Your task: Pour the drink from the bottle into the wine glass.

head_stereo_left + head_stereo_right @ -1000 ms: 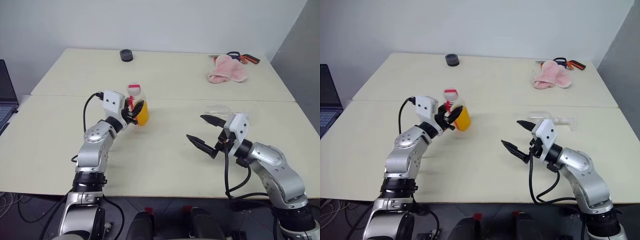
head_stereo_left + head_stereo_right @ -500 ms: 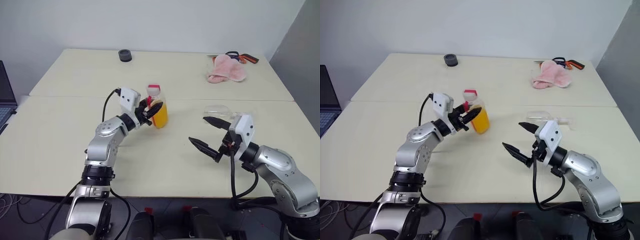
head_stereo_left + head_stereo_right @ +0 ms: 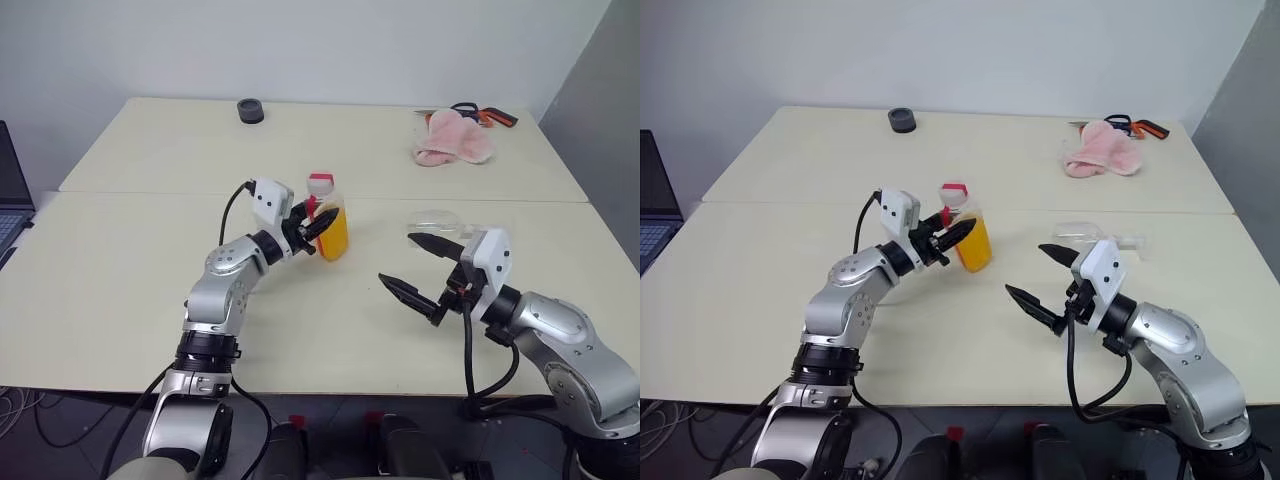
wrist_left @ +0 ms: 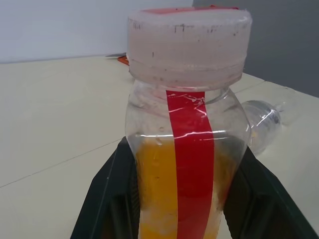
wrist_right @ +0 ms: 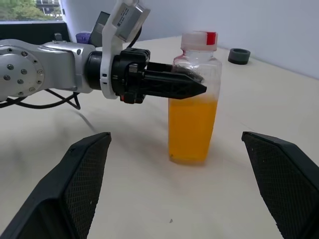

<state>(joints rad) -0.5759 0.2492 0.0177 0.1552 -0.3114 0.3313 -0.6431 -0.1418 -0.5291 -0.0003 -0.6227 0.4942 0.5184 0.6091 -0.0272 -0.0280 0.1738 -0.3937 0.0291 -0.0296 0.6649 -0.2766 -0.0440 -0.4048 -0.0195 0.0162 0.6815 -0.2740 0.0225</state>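
Near the middle seam of the table (image 3: 120, 260), the bottle (image 3: 331, 222) stands upright, cap on, clamped at mid-body by the left gripper (image 3: 322, 225). Whether its base touches the table or sits just above it, cannot tell. The drink (image 5: 192, 127) fills about the lower half, bright orange under the red stripe label. To the right of the bottle, the wine glass (image 3: 437, 219) lies on its side on the table, bowl toward the bottle. The right gripper (image 3: 419, 268) hangs just in front of the glass, fingers spread wide, holding nothing. Behind the bottle, at the far edge: a small dark ring (image 3: 251, 110). Far right of the bottle: a pink cloth (image 3: 452, 140).
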